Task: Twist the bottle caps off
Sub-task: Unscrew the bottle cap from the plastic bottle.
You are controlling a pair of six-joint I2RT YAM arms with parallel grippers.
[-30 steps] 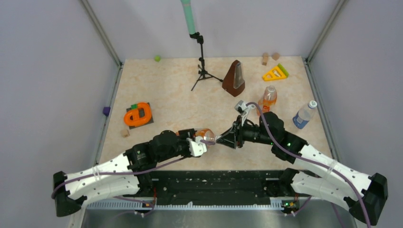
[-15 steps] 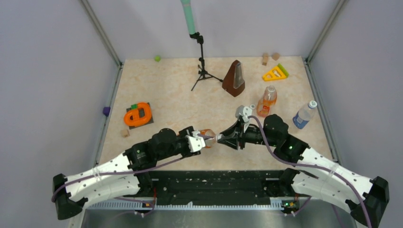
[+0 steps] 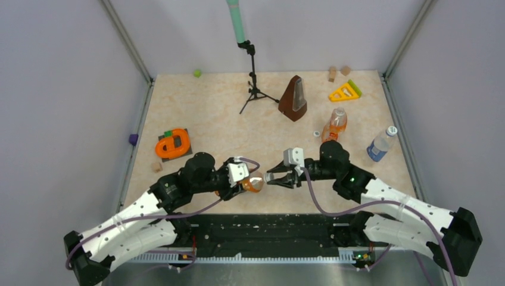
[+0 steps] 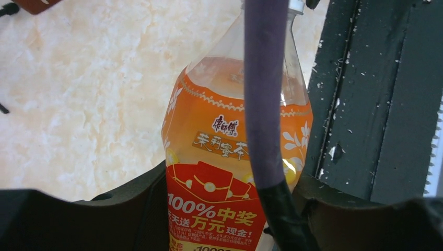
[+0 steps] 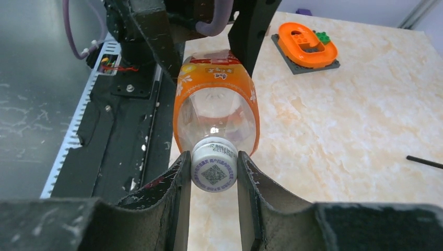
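Over the near part of the table (image 3: 208, 113), top view: the left gripper (image 3: 245, 180) holds the squat orange bottle (image 3: 255, 182) sideways, neck toward the right gripper (image 3: 275, 178). Since a second ago the pair has slid left and nearer the bases. The right wrist has also rolled, its camera box (image 3: 293, 157) swinging from the fingers' far side up to above them. We read that as a turn put on the cap. With that arm shifted, a loose cap (image 3: 316, 133) shows on the table beside the slim orange bottle (image 3: 337, 123); whether it came off that bottle we cannot tell. The clear bottle (image 3: 380, 145) stands well apart, top still capped.

Left wrist: both fingers clamp the bottle's labelled belly. A purple cable (image 4: 264, 94) crosses the lens.

Right wrist: the fingers pinch the white cap (image 5: 214, 171) from both sides. It sits on the neck, no gap visible. Our judgement: loosened at best, not off, so more turns are needed.
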